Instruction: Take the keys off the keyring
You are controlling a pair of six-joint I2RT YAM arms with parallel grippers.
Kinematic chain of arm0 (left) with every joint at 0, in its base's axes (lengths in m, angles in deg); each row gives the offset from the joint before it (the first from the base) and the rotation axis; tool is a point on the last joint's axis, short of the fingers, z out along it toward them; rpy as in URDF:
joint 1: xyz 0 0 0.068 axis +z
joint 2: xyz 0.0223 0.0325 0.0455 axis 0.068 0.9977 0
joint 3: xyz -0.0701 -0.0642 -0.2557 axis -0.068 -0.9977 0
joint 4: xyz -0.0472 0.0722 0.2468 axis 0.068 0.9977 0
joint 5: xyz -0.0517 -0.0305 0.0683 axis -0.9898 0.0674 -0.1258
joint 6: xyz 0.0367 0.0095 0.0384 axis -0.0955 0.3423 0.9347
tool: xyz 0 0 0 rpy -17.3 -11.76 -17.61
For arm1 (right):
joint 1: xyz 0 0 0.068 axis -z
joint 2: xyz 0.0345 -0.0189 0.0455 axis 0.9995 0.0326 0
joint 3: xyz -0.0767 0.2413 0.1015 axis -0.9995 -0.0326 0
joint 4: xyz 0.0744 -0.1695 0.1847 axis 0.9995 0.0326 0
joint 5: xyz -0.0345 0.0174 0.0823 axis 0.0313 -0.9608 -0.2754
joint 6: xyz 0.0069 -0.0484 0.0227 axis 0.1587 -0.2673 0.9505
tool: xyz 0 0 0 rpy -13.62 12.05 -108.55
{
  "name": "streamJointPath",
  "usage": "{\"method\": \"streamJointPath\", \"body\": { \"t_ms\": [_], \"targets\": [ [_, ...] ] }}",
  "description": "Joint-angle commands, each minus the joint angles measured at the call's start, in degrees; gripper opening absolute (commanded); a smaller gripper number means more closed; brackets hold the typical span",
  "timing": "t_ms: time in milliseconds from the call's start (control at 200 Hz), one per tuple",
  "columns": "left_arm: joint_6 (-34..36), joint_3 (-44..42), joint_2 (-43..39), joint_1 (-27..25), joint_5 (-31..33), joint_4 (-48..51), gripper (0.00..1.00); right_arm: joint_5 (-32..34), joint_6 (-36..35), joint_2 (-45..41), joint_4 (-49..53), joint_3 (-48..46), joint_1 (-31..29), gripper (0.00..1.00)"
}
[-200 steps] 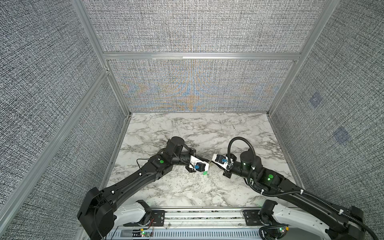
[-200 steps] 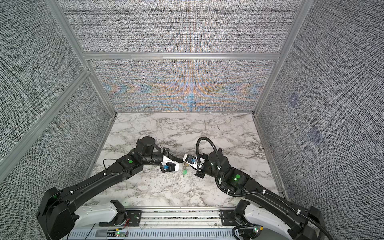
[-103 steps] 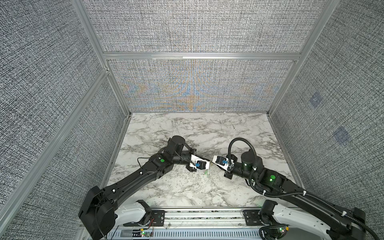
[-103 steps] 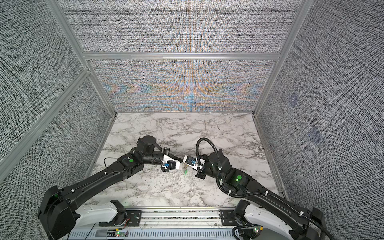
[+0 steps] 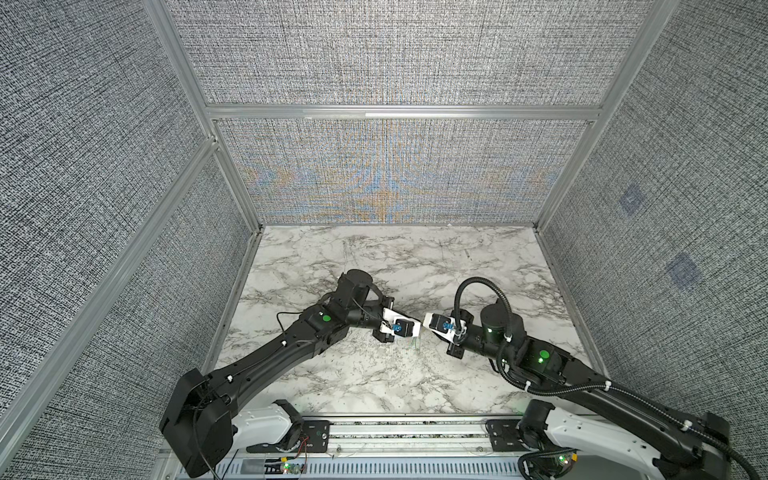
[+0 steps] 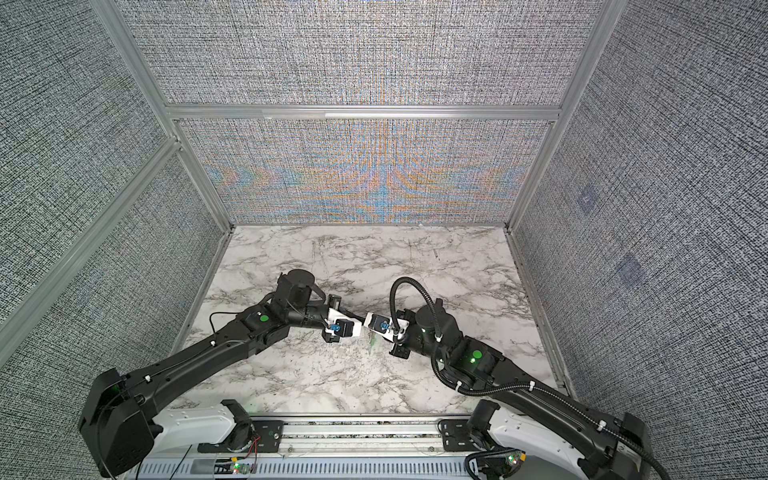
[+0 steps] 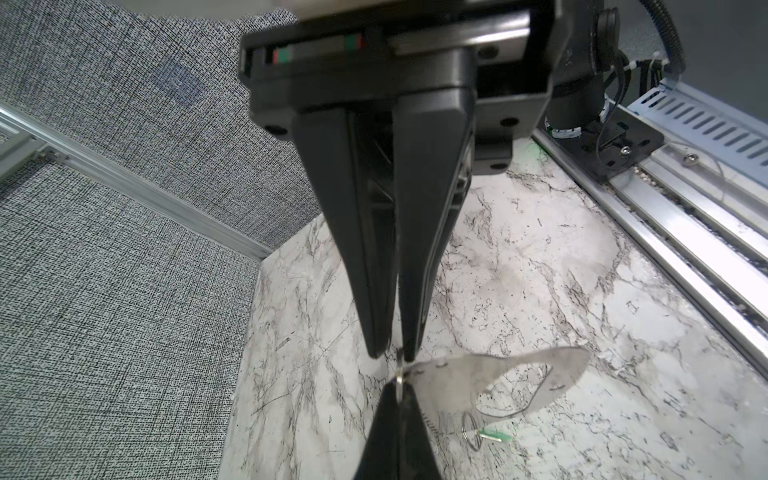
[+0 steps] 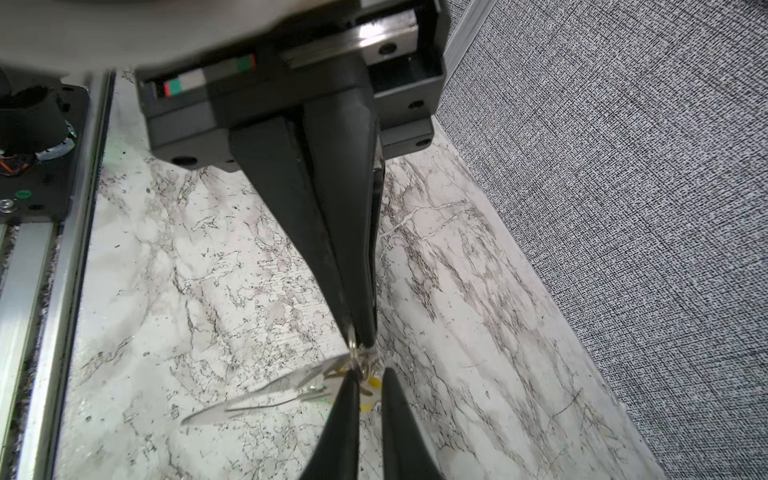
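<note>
Progress: no key off yet, we judge. Green key (image 7: 494, 435) hangs from keyring (image 7: 449, 380), off to side of left gripper (image 7: 395, 359) tips. Yellow key (image 8: 371, 388) sits just beyond right gripper (image 8: 359, 343) tips, in cluster of rings. Remaining: both removals.
Left gripper clamped tight at keyring end; what it pinches we cannot make out. Right gripper narrow, nipping small wire ring (image 8: 352, 334).
Arms low, reaching inward, grippers tip to tip above table (image 7: 582, 270).

A robot lab cell: grey fabric panels (image 5: 374, 54) in aluminium framing (image 5: 399, 112) enclose a marble-patterned tabletop (image 5: 395, 257) (mounting rail (image 5: 407, 432) along the frame's bottom edge).
</note>
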Motion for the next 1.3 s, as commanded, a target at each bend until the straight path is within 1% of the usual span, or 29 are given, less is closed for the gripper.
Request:
{"method": "streamJointPath", "body": {
  "t_ms": [0, 295, 410, 465, 535, 565, 635, 710, 840, 905, 1036, 1296],
  "targets": [
    [-0.8, 0.7, 0.4, 0.0, -1.9, 1.0, 0.0, 0.3, -0.8, 0.4, -2.0, 0.2, -0.2, 0.13],
    [-0.8, 1.5, 1.4, 0.0, -2.5, 2.8, 0.0, 0.6, -0.6, -0.1, -3.4, -0.1, -0.3, 0.06],
    [-2.0, 1.6, 1.4, 0.1, -2.4, 2.4, 0.0, 0.5, -0.2, -0.2, -3.5, -0.4, -0.3, 0.0],
    [-4.1, 1.5, 1.3, 0.1, -1.5, 1.8, 0.09, 0.7, 0.4, -0.3, -4.0, -0.9, -0.3, 0.0],
    [-9.6, 1.1, 0.5, 0.3, 0.6, -0.5, 0.23, 2.0, 2.8, -0.7, -5.6, -1.8, -0.3, 0.0],
    [-11.5, 0.4, 0.1, 0.6, 1.1, -2.0, 0.26, 2.2, 3.3, -0.9, -6.3, -2.2, -0.3, 0.0],
    [-15.2, -2.2, -1.8, 1.7, 0.6, -6.1, 0.28, 2.0, 4.5, -1.1, -7.8, -3.3, -0.4, 0.0],
    [-19.5, -5.2, -3.8, 2.6, -0.2, -10.6, 0.28, 1.4, 5.3, -1.1, -8.6, -3.7, -0.3, 0.0],
    [-21.7, -7.5, -5.7, 2.8, -0.2, -12.2, 0.28, 0.7, 5.9, -0.8, -9.0, -3.8, -0.3, 0.0],
    [-21.6, -8.0, -6.1, 2.8, -0.5, -12.4, 0.28, 0.5, 6.0, -0.5, -8.4, -3.6, -0.3, 0.0],
    [-19.0, -7.3, -6.0, 2.8, -1.5, -11.8, 0.27, 0.2, 5.8, -0.2, -6.6, -2.6, -0.3, 0.0],
    [-10.8, -1.8, -3.9, 2.0, -2.1, -2.2, 0.25, -0.1, 4.8, 1.6, 1.0, 1.8, -0.2, 0.0]
  ]
}}
